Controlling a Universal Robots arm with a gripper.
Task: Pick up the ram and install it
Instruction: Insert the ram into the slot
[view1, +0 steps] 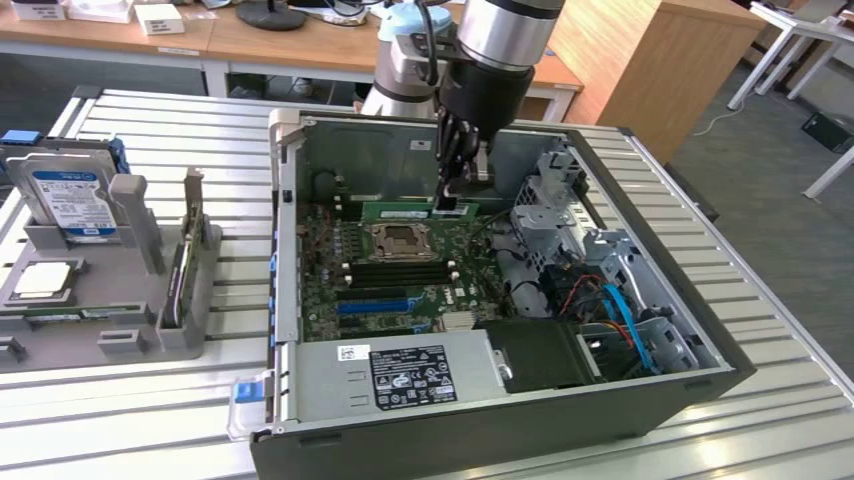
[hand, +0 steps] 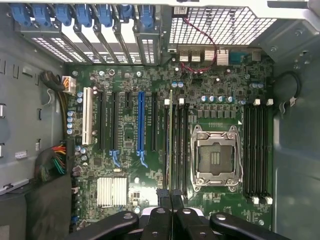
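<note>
The ram (view1: 400, 211) is a thin green stick held level above the memory slots on the near side of the CPU socket (view1: 398, 240) inside the open computer case (view1: 284, 200). My gripper (view1: 454, 203) reaches down into the case and is shut on one end of the stick. In the wrist view the ram (hand: 170, 140) shows edge-on as a narrow green line. It runs out from between my dark fingers (hand: 162, 200), right over the black memory slots (hand: 175, 145) beside the CPU socket (hand: 216, 157). It hovers above the slots and does not sit in one.
More black slots (hand: 257, 150) lie on the socket's other side. A blue slot (hand: 140, 125) and white slot (hand: 89, 117) are further off. The power supply (view1: 400, 372), drive cage (view1: 547, 205) and blue cables (view1: 621, 310) crowd the case. A grey fixture (view1: 120, 330) holds a hard drive (view1: 67, 200).
</note>
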